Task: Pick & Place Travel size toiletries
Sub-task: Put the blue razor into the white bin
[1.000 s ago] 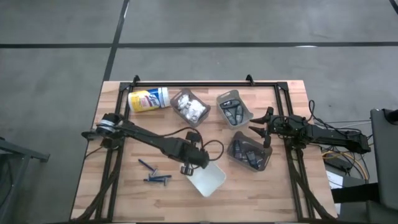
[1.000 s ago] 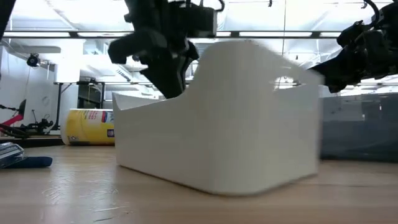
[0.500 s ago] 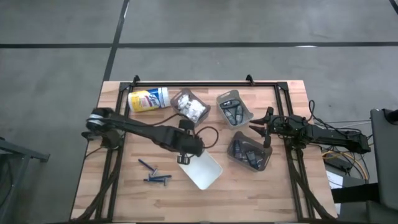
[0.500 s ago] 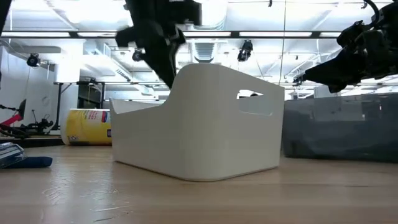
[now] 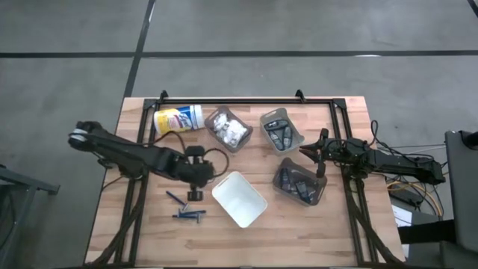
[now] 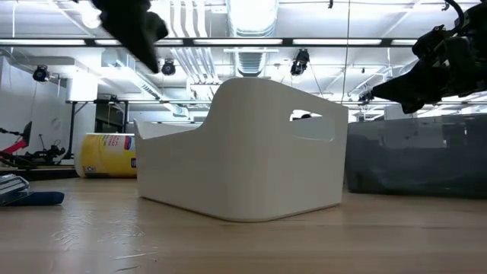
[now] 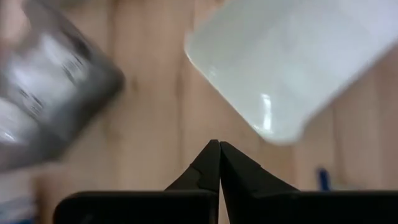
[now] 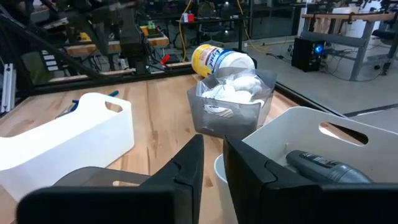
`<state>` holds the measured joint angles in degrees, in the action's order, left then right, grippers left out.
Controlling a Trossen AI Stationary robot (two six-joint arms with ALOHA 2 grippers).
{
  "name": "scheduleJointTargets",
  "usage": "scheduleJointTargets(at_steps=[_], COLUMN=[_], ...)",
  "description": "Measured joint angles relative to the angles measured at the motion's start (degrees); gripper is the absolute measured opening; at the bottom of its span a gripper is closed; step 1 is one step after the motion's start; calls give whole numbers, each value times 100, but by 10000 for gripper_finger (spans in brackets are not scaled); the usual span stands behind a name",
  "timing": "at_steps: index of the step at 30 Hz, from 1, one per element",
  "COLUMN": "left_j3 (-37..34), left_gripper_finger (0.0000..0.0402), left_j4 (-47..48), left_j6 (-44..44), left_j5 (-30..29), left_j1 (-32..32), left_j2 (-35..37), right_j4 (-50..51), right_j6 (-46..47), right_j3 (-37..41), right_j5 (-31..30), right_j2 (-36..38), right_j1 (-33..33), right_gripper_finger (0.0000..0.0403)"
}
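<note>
The left gripper (image 5: 193, 193), fingers clenched on nothing, hangs above the table (image 5: 149, 224) between the white bin (image 5: 240, 199) and the blue sticks (image 5: 183, 207), while the right gripper (image 5: 317, 153), fingers narrowly parted, waits between two smoky bins (image 5: 282, 131).

Seen from above, a table (image 5: 336, 224) holds four bins. An empty bin (image 5: 240, 199) sits near the middle. Behind it a bin (image 5: 228, 128) holds crumpled white things (image 5: 233, 133), and a canister (image 5: 178, 119) lies on its side just left of that. To the right, one bin of oblong pieces (image 5: 281, 131) stands behind another (image 5: 299, 184). Thin sticks (image 5: 184, 208) lie loose on the table, left of the empty bin
</note>
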<state>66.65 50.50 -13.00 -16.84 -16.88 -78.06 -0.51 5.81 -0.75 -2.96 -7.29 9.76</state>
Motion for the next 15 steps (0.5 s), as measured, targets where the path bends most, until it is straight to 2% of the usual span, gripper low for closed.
scheduleJointTargets(at_steps=[6, 10, 15], left_j3=[-977, -1519, -2049], left_gripper_finger=[12, 13, 24], left_j4=[-4, 0, -2], left_j6=[-829, -915, -833], left_j5=[820, 1434, 1748], left_j1=[-109, -168, -291], left_j2=[719, 1024, 1197], right_j4=[0, 0, 0], right_j6=[2, -23, -8], right_j3=[1, 0, 0], right_j5=[0, 0, 0], right_j2=[0, 0, 2], right_j1=[1, 0, 1], right_gripper_finger=[43, 47, 62])
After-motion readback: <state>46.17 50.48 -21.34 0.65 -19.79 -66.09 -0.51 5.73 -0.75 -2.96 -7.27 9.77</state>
